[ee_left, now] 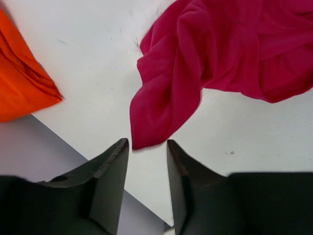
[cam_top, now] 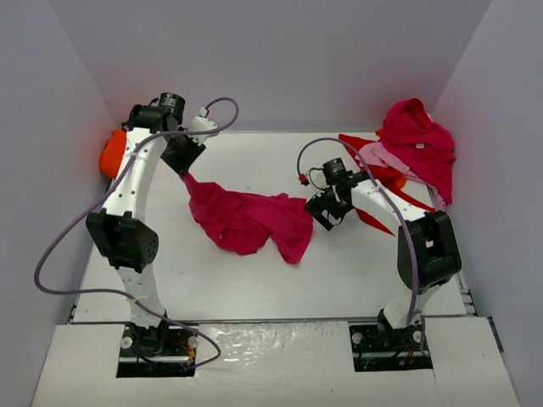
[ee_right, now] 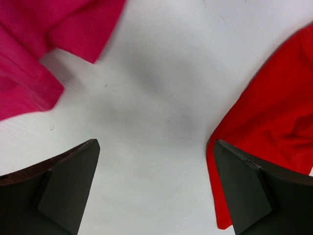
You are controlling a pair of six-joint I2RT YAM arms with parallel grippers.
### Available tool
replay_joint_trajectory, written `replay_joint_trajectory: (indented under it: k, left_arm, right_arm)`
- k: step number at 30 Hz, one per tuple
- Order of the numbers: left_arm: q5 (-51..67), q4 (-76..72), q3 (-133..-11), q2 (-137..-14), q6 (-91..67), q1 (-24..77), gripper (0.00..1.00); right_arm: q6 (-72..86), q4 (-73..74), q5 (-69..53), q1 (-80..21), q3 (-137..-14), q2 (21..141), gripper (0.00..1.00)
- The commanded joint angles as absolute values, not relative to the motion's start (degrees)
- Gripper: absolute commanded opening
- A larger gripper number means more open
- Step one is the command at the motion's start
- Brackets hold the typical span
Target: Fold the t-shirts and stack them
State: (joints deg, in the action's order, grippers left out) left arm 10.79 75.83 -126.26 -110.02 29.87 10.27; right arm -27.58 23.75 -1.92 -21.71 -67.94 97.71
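A crumpled magenta t-shirt (cam_top: 246,220) lies mid-table, one corner stretched toward the back left. My left gripper (cam_top: 183,163) hovers at that corner. In the left wrist view its jaws (ee_left: 148,144) stand a little apart and the cloth tip (ee_left: 151,122) sits between the fingertips. An orange t-shirt (cam_top: 110,153) (ee_left: 19,83) is bunched at the table's far left edge. My right gripper (cam_top: 327,209) (ee_right: 156,147) is wide open over bare table, between the magenta shirt (ee_right: 29,49) and a bright red t-shirt (ee_right: 274,122). A crimson t-shirt (cam_top: 417,136), a light pink one (cam_top: 382,157) and the red one (cam_top: 392,178) lie heaped at the back right.
Grey walls enclose the table (cam_top: 254,280) on the left, back and right. The table's left edge (ee_left: 73,147) runs just under my left fingers. A purple cable (cam_top: 51,254) loops off the left arm.
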Motion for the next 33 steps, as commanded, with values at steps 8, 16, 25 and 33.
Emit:
replay_joint_trajectory:
  k: [8, 16, 25, 33]
  left_arm:
    - [3.6, 69.7, -119.9, -110.4, 29.3, 7.7, 0.56]
    - [4.2, 76.2, -122.5, -114.8, 24.7, 5.6, 0.58]
    - [24.8, 88.8, -129.0, -130.2, 13.6, -8.1, 0.5]
    - [32.6, 86.4, -116.4, -131.2, 12.2, -12.2, 0.5]
  right_arm:
    - [-28.7, 25.1, -3.0, -21.4, -73.3, 97.2, 1.0]
    - [-28.6, 26.8, -5.7, -22.7, -79.1, 101.5, 1.0]
    - [-28.7, 27.9, -6.3, -26.0, -82.1, 103.7, 1.0]
    - [-29.2, 27.7, -6.6, -26.3, -81.5, 104.6, 1.0]
